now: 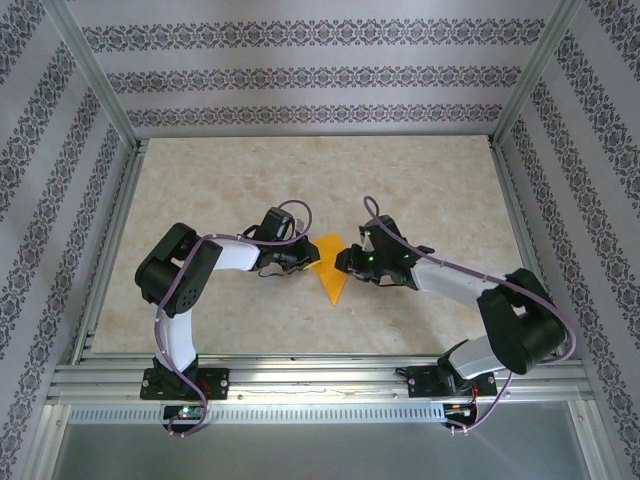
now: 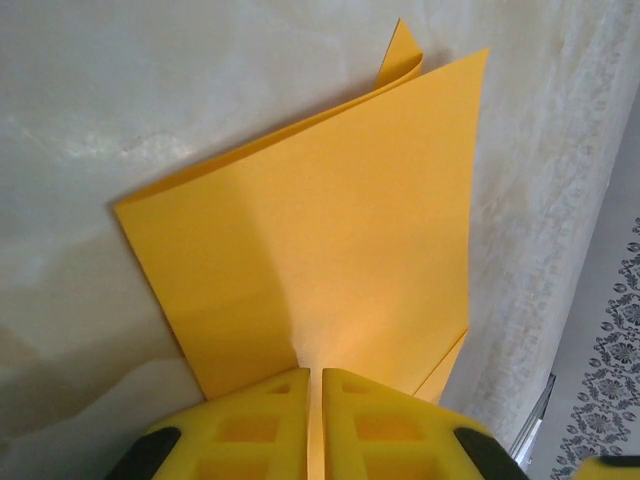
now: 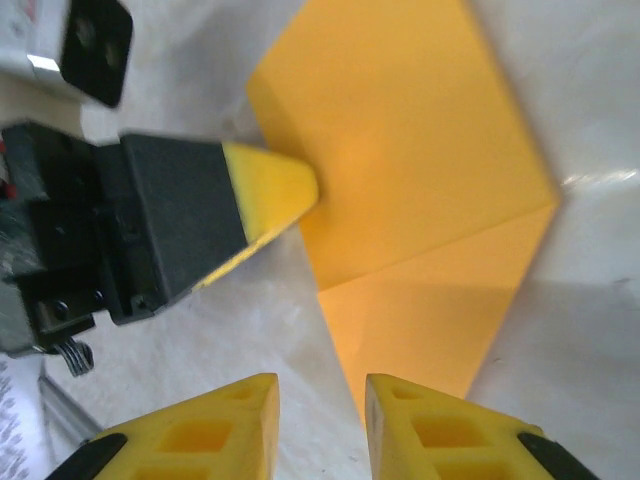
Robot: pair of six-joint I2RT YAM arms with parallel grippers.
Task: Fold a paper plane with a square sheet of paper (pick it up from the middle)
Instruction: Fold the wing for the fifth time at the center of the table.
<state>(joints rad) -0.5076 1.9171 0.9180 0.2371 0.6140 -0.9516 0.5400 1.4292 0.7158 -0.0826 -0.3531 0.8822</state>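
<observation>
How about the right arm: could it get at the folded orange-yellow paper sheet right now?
Probably yes. The right arm's fingers stand open right beside a pointed corner of the folded orange-yellow paper sheet, nothing between. The left arm's fingers pinch the opposite edge, leaving this side free.

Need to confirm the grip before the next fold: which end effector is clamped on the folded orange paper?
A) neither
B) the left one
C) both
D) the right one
B: in the left wrist view, the left end effector has its fingers closed on the edge of the folded orange paper. The right end effector stands open beside the paper's tip, with bare table in its gap.
</observation>
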